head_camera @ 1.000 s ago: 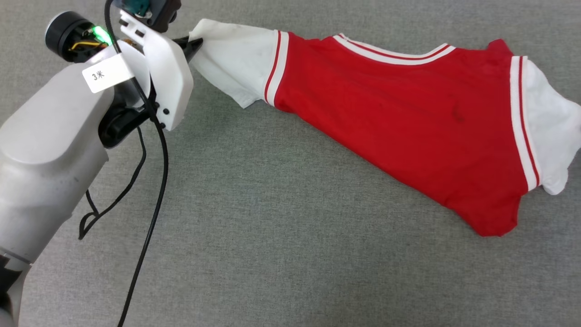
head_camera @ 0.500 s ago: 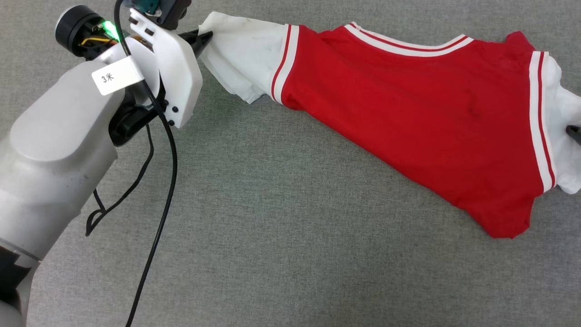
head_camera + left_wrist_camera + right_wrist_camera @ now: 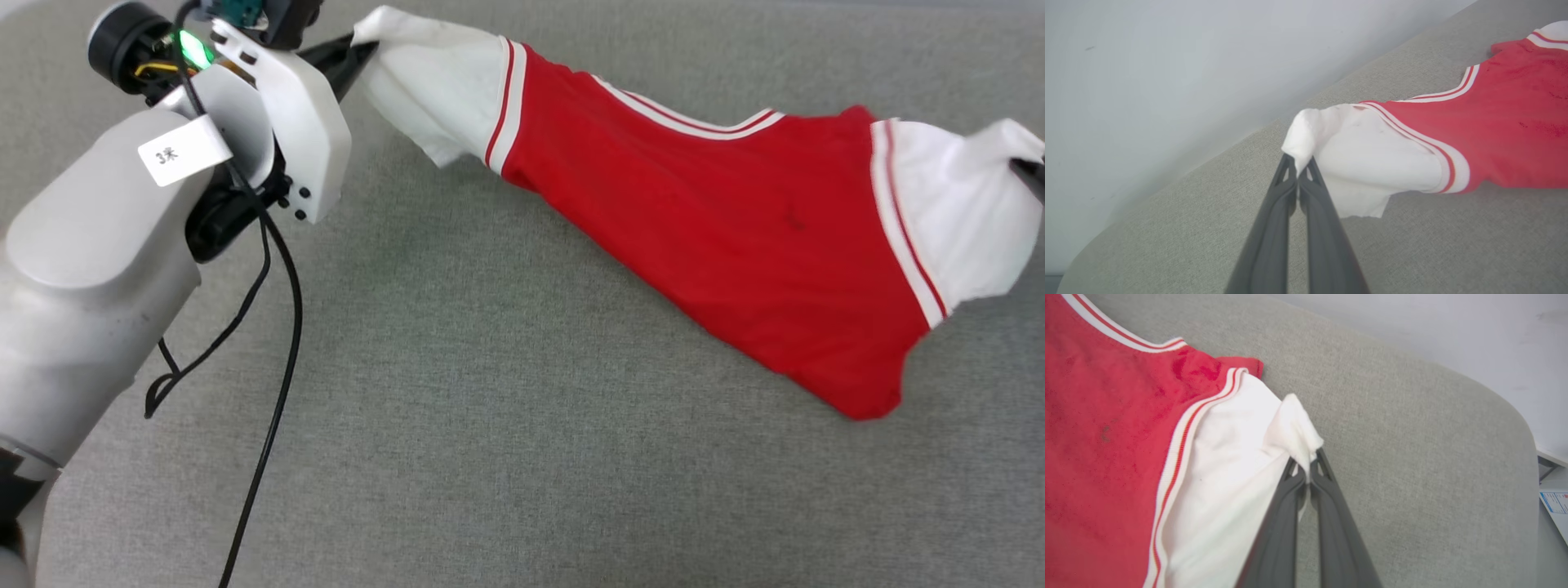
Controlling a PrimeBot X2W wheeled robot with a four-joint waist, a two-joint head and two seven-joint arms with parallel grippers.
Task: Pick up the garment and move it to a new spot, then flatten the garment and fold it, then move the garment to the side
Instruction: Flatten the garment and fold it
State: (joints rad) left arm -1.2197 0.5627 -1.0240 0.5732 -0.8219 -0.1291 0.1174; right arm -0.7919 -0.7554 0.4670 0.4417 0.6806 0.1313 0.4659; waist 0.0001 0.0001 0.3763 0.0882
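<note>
Since half a second ago the right white sleeve (image 3: pixel 955 212) has risen into a peak at my right claw (image 3: pixel 1308 461), while the grey cloth-covered surface (image 3: pixel 490 425) lies as it was. Across it the red jersey (image 3: pixel 718 245) stretches between my two arms, plain red side up, its lower hem corner seeming to rest on the surface. I judge the pick-up only begun: moving, flattening, folding and setting aside are all left. My left claw (image 3: pixel 1298 163) is pinched tight on the left sleeve (image 3: pixel 433 82), my right likewise on its sleeve. Head view gives the whole span; the wrist views give each closed pinch and the pale wall (image 3: pixel 1167 61) behind.
</note>
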